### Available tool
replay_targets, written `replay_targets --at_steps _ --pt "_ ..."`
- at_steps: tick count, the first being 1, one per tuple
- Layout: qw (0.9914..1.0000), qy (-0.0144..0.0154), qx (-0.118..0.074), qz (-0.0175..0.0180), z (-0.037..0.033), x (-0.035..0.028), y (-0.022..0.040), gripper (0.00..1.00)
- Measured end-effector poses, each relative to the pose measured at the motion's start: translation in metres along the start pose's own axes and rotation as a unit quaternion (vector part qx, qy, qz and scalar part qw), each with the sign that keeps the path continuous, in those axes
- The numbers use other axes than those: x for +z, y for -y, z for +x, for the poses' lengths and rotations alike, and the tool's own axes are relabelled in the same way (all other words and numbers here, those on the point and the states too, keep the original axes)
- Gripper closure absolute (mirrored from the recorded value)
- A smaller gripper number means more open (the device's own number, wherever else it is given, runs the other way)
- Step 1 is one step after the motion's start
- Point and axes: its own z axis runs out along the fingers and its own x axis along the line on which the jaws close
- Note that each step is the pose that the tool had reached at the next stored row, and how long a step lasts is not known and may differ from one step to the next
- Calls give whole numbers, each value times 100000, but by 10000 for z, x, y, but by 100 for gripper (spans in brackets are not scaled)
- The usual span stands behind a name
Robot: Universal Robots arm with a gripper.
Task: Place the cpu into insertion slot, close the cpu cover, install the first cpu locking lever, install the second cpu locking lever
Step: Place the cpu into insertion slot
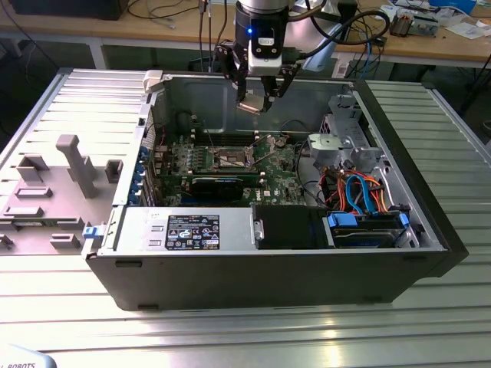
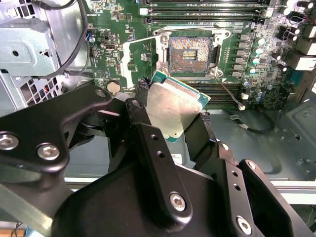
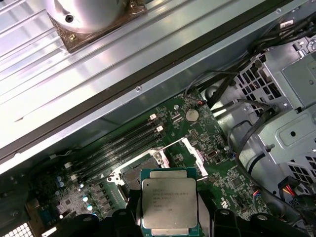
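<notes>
My gripper (image 1: 255, 98) hangs above the back of the open computer case, shut on the cpu (image 1: 249, 106). In both wrist views the cpu (image 2: 174, 104) (image 3: 169, 201) is a flat square chip with a silver top and a green rim, pinched between two black fingers (image 2: 144, 114). The insertion slot (image 2: 191, 49) lies below and apart from it on the green board, its dark pin field bare. Beside the slot the cpu cover (image 2: 140, 58) is swung open, a thin silvery frame (image 3: 193, 154). In the first wrist view the chip partly hides the slot (image 3: 132, 174).
Long memory slots (image 2: 207, 7) run beside the socket. A grey drive cage (image 1: 341, 142) and orange and blue cables (image 1: 360, 192) fill the exterior view's right side of the case, and a power supply (image 1: 188, 230) sits at the front. A grey fixture (image 1: 54, 192) stands on the exterior view's left.
</notes>
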Motion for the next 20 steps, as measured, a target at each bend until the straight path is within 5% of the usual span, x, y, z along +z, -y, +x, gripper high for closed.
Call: replay_targets --at_steps 20 --pt "99997 67 743 -17 0 4 0 46"
